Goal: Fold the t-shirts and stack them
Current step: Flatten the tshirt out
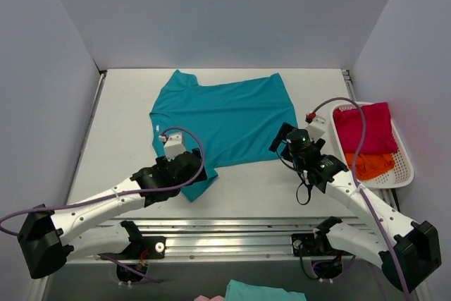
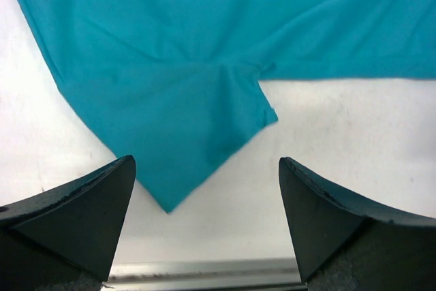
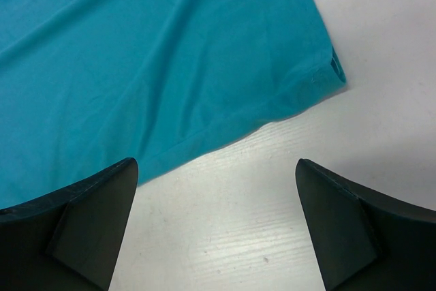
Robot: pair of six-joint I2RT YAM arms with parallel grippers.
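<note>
Top external count: three shirts, namely one teal-blue t-shirt [image 1: 225, 114], one crimson-pink t-shirt [image 1: 365, 128] and one orange t-shirt [image 1: 370, 165]; one basket [image 1: 406, 173].
Places: teal-blue t-shirt flat at mid counter [image 1: 120, 139]; the other two in the basket at 3 o'clock.
Teal axis: 9 to 3 o'clock, collar toward 9, hem toward 3.
Left fingers [image 2: 88, 202]: spread wide, empty, by the near sleeve tip.
Right fingers [image 3: 88, 209]: spread wide, empty, at the hem's near corner.

robot lab, plain white-walled table [image 1: 120, 118]

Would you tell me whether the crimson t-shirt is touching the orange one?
Touching: the top view shows the crimson t-shirt overlapping the orange t-shirt in the basket.
</note>
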